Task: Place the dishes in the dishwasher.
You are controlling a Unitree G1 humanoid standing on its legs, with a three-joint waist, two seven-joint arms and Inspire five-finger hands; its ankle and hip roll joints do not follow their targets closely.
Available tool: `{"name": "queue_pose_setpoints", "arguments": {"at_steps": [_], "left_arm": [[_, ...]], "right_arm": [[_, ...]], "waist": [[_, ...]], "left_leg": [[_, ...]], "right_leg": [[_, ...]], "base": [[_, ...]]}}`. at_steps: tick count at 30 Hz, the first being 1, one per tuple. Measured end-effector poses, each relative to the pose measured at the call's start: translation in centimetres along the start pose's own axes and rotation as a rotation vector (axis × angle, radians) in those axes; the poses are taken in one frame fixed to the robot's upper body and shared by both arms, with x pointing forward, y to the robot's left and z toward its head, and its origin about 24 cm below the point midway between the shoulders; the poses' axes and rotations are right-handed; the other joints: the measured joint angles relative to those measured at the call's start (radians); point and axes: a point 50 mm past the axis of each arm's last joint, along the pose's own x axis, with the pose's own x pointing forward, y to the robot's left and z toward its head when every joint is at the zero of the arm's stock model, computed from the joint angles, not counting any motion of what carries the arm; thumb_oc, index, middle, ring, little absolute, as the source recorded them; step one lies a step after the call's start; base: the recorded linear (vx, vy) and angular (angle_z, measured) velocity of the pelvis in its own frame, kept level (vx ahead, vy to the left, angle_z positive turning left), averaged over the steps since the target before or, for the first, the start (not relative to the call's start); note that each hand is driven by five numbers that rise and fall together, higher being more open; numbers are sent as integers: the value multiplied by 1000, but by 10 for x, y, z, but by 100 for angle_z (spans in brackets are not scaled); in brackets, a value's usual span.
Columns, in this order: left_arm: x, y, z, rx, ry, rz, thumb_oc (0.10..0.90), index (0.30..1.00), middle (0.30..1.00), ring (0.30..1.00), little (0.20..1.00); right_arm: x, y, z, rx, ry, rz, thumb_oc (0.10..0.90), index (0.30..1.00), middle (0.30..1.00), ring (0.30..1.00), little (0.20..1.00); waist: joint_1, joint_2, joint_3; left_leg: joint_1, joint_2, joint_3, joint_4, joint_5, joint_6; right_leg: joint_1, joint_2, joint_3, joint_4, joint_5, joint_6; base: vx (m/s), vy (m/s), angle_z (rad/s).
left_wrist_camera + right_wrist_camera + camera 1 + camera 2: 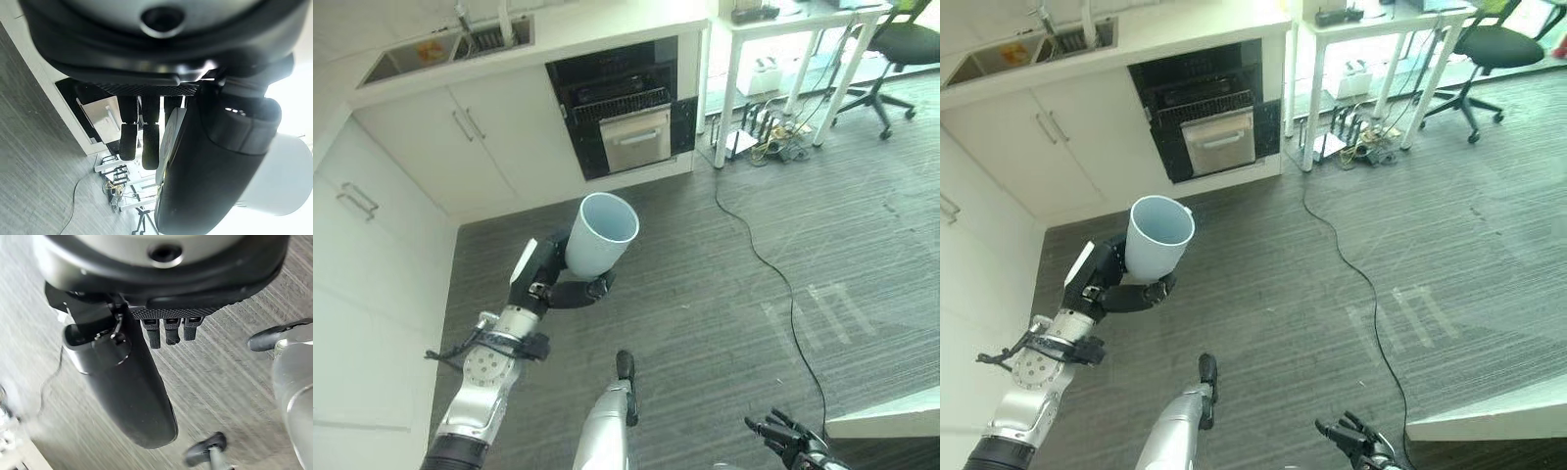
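1. The sink (pixel 421 54) sits in the counter (pixel 607 34) at the far left, above white cabinet doors (pixel 470 137).
2. The left hand (pixel 553 279) holds a pale blue cup (pixel 600 235) up over the dark grey striped floor (pixel 705 294), fingers and thumb curled round its lower wall. The cup tilts with its open mouth facing up and away.
3. The cup is well apart from the black dishwasher (pixel 622 108), whose wire rack (pixel 619 103) shows above the closed silver door (pixel 636 139).
4. Risk, as I judge it: the hold covers only the base of a smooth wall, so a quick swing toward the dishwasher could let the cup slip and fall to the floor.
5. A second risk: the tilted cup may strike the rack's wires or the door edge if it comes in too low.
6. A black cord (pixel 773 284) trails across the floor toward the white desk (pixel 783 29) and office chair (pixel 891 49); stepping near it could cause a snag.
7. The right hand (pixel 788 441) hangs low at the right, fingers relaxed and spread, holding nothing.
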Motion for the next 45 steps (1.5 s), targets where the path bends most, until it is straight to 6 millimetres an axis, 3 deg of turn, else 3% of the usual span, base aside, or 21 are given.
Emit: {"name": "queue_pose_setpoints", "arguments": {"at_steps": [2,5,7,8,10,11,12,14,18,20,22,25,27,31,33,35,36,38,41,43,45], "left_arm": [[5,3,6,18,-28,-4,400,300,300,300,300],[8,6,11,35,-45,-12,400,300,300,300,300],[15,15,21,93,-71,-36,400,300,300,300,300],[15,19,19,109,-58,-34,400,300,300,300,300],[16,19,23,124,-82,-34,400,300,300,300,300],[16,19,23,150,-83,-39,400,300,300,300,300],[19,21,41,242,-129,-108,400,300,300,300,300],[12,23,25,186,-61,-21,400,300,300,300,300],[10,23,16,164,-7,-11,400,300,300,300,300],[6,16,15,134,-16,-14,400,300,300,300,300],[0,10,25,126,-57,-26,400,300,300,300,300],[3,2,39,117,-123,-69,400,300,300,300,300],[4,4,39,130,-118,-79,400,300,300,300,300],[0,9,26,141,-52,-83,400,300,300,300,300],[1,2,24,108,-59,-82,400,300,300,300,300],[-6,-4,12,47,-27,-49,400,300,300,300,300],[-16,-1,0,48,34,-45,400,300,300,300,300],[-19,5,-4,53,60,-40,400,300,300,300,300],[-17,5,7,73,1,-66,400,300,300,300,300],[-9,3,11,56,-30,-50,400,300,300,300,300],[6,7,21,82,-79,-61,400,300,300,300,300]], "right_arm": [[-4,4,-23,41,45,-18,800,900,900,900,900],[-4,26,-37,35,64,27,800,900,900,900,900],[-3,47,-34,-57,17,101,800,900,900,900,900],[-2,59,-30,-127,-27,136,800,900,900,900,900],[0,69,9,-225,-187,193,800,900,900,900,900],[3,80,21,-231,-227,211,800,900,900,900,900],[3,80,14,-182,-201,195,800,900,900,900,900],[6,72,16,-162,-186,157,800,900,900,900,900],[6,63,6,-4,-150,112,800,900,900,900,900],[5,56,-6,-30,-90,80,800,900,900,900,900],[6,46,-2,-67,-81,54,800,900,900,900,900],[4,19,11,-132,-113,17,800,900,900,900,900],[5,18,12,-129,-113,8,800,900,900,900,900],[6,24,12,-145,-117,49,800,900,900,900,900],[6,25,10,-168,-99,47,800,900,900,900,900],[8,27,17,-185,-103,43,800,900,900,900,900],[9,37,18,-242,-110,80,800,900,900,900,900],[7,43,13,-257,-106,99,800,900,900,900,900],[2,31,-8,-209,-52,33,800,900,900,900,900],[2,25,0,-205,-88,1,800,900,900,900,900],[1,23,1,-209,-97,-24,800,900,900,900,900]], "waist": [[-13,-70,-22],[-26,-77,-33],[-46,-69,-13],[-69,-67,-7],[-73,-20,25],[-80,-76,62],[-88,-122,67],[-56,-147,77],[-107,-95,63],[-98,-69,40],[-88,-58,-7],[-29,-124,-21],[-16,-139,-12],[-26,-118,2],[-1,-63,15],[40,25,47],[47,34,46],[32,-12,37],[4,-40,10],[-21,-54,3],[-33,-63,2]], "left_leg": [[32,-105,-8,7,100,24],[83,-151,20,-34,84,53],[158,-157,29,69,-9,167],[185,-173,21,70,-21,157],[219,-164,14,-30,-2,91],[165,-161,-8,97,-68,-21],[85,-50,-190,308,-173,37],[116,-93,-121,316,-218,56],[269,-120,-122,212,-260,44],[396,-71,-128,96,-245,-9],[469,-8,-148,66,-179,-80],[266,19,-112,466,68,-14],[140,8,-101,531,-8,1],[105,-96,-29,50,17,1],[69,-119,-69,-144,86,-22],[-24,-97,-161,-162,122,-21],[-63,-94,-144,-107,125,-16],[-21,-107,-5,-36,117,62],[192,-138,3,-161,181,229],[222,-153,-17,-207,196,227],[238,-170,-36,-193,174,187]], "right_leg": [[10,-91,6,88,-45,39],[-24,-88,-80,195,45,12],[-256,-187,-87,695,200,94],[-398,-194,-61,817,171,81],[-602,-58,-62,707,137,58],[-622,-36,-62,479,151,-9],[-669,-69,-57,245,217,74],[-748,-107,-41,144,249,72],[-730,-89,29,149,327,72],[-630,-62,-64,141,371,-21],[-606,-15,-99,245,244,-103],[-507,43,-21,231,162,-203],[-453,58,-44,195,168,-186],[-301,101,-51,63,156,-162],[-270,123,-66,55,99,-106],[-249,191,-19,85,102,-156],[-227,190,-14,66,97,-149],[-148,164,-37,6,86,-130],[-183,167,-68,220,-2,-32],[-306,58,-79,352,-83,-13],[-332,-46,-46,188,-12,63]], "base": [[394,247,8],[341,277,47],[190,66,49],[216,-113,11],[208,-178,16],[425,-327,87],[461,-328,61],[536,-340,-20],[560,-379,-9],[591,-348,9],[652,-453,1],[458,-503,-23],[313,-52,-5],[351,72,-5],[379,162,-29],[307,163,-100],[235,174,-112],[245,208,-56],[217,185,-2],[231,233,0],[173,170,42]]}}
